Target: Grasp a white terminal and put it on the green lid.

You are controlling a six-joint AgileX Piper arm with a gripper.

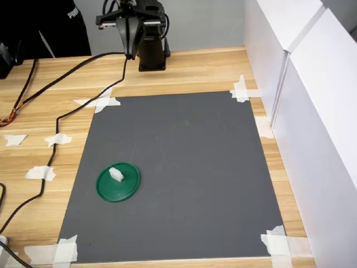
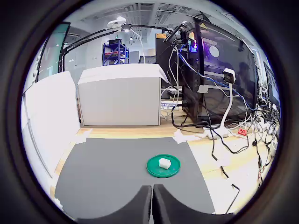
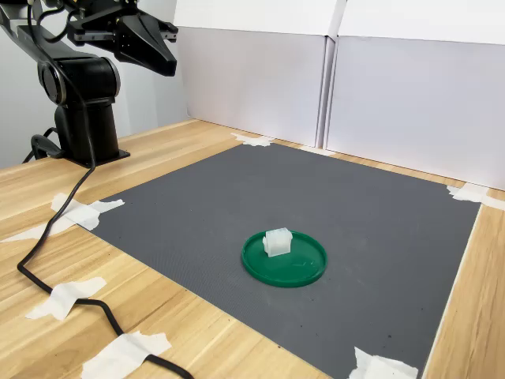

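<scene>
The small white terminal (image 1: 116,173) (image 2: 164,163) (image 3: 276,242) lies on top of the round green lid (image 1: 125,189) (image 2: 172,171) (image 3: 300,267), which rests on the grey mat near the first exterior view's lower left. My gripper (image 1: 130,54) (image 2: 152,189) (image 3: 170,69) is pulled back above the arm's base, far from the lid, high over the wooden table. Its two dark fingers press together with nothing between them.
A grey mat (image 1: 184,167) is taped to the wooden table at its corners. White boxes (image 1: 312,111) wall off the first exterior view's right side. A black cable (image 1: 53,151) trails over the wood beside the mat. The arm's base (image 3: 83,118) stands beyond the mat's far edge.
</scene>
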